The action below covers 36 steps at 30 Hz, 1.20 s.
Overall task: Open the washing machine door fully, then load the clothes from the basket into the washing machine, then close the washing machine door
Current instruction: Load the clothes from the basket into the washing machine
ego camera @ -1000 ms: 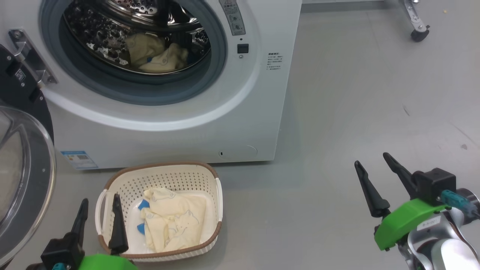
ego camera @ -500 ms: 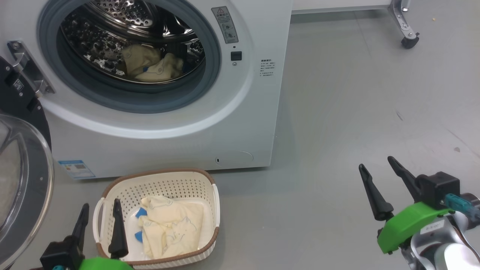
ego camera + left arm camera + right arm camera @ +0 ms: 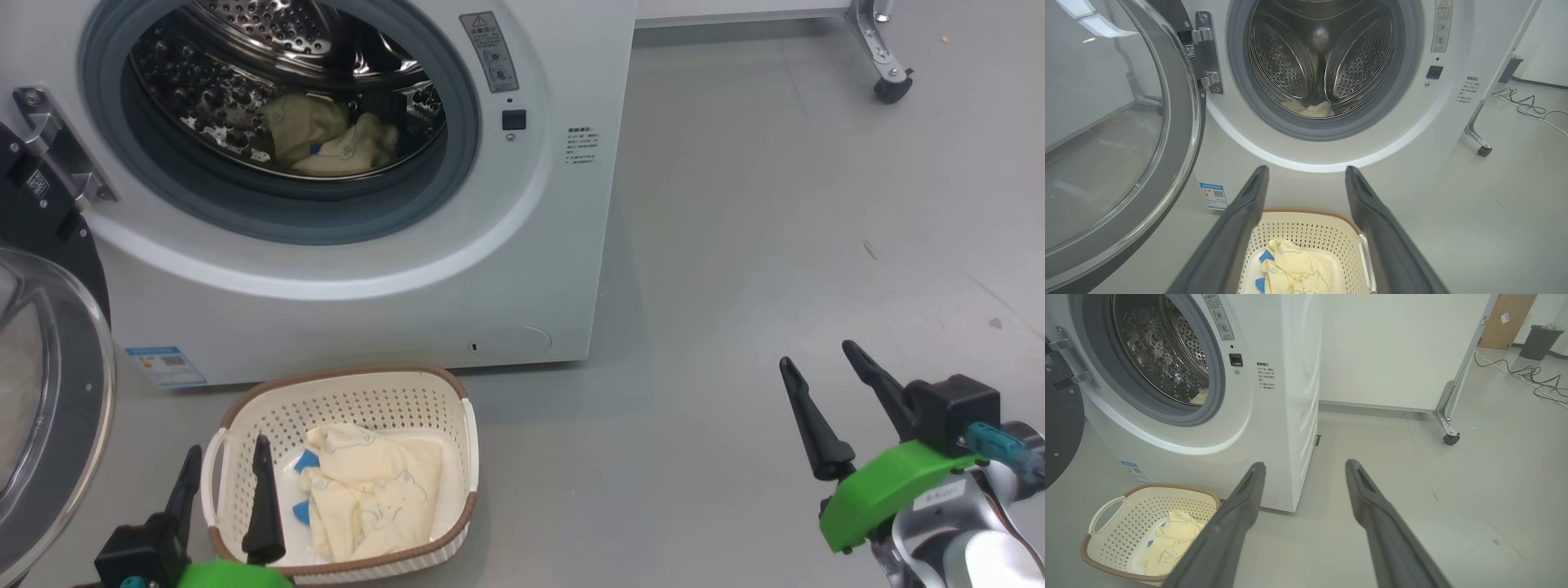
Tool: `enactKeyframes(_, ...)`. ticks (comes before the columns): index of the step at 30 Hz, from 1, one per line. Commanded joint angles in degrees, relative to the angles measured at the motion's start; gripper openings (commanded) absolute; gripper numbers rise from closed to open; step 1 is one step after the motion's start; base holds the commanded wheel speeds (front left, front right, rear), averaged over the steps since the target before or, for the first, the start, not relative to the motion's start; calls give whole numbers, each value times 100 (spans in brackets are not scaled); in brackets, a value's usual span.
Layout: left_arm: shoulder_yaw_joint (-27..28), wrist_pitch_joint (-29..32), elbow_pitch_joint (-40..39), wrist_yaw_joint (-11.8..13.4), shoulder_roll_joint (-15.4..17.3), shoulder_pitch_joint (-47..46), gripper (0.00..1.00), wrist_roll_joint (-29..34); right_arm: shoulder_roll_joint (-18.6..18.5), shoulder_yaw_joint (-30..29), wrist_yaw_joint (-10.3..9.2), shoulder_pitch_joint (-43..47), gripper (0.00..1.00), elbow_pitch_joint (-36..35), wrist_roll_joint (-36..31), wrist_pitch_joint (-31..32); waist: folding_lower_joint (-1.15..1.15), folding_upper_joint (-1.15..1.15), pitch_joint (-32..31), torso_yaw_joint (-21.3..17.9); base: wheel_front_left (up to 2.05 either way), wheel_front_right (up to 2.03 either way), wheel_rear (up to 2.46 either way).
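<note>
The washing machine [image 3: 367,286] stood on the grey floor [image 3: 735,245] with its round opening uncovered. The washing machine door [image 3: 49,392] was swung out wide on the hinge at the machine's left side, its clear glass bowl facing away from the opening. Inside the steel drum [image 3: 245,49], at its bottom, lay some of the clothes [image 3: 326,139], two pale cream-yellow pieces bunched together, one showing a bit of blue.

The basket [image 3: 343,384] sat on the floor just in front of the washing machine, below the opening and to the right of the blue label sticker [image 3: 159,365]. More pale garments [image 3: 375,490] with blue patches lay crumpled in its bottom.

The left gripper [image 3: 228,445] hung in front of the washing machine at the basket's near left corner, its fingers spread wide and holding nothing; in the left wrist view they framed the basket and pointed towards the machine. The right gripper [image 3: 816,353] was well off to the right of the washing machine, over bare floor, its fingers likewise parted and empty.
</note>
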Motion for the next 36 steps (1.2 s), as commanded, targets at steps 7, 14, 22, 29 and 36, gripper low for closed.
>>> enactKeyframes(7,157,-24,-95,425,121,-437,100,-39,-39,98,-1,-244,100,-267,-31,-62,0,0,185,-40,0,0,0)
enactKeyframes(14,41,-64,370,203,47,-958,100,-66,-15,108,-1,-466,100,-252,-53,-162,0,0,518,-141,0,0,0)
enactKeyframes(22,-136,-83,1475,-217,-79,-1843,100,-133,17,118,-1,-773,100,-302,-83,-297,0,0,1152,-289,0,0,0)
enactKeyframes(29,-217,-29,2782,-665,-93,-2908,100,-209,35,191,-1,-1183,100,-391,-43,-443,0,0,2106,-512,0,0,0)
enactKeyframes(36,-218,257,4195,-1150,-10,-4025,100,-365,48,344,-1,-1648,100,-461,35,-601,0,0,3192,-807,0,0,0)
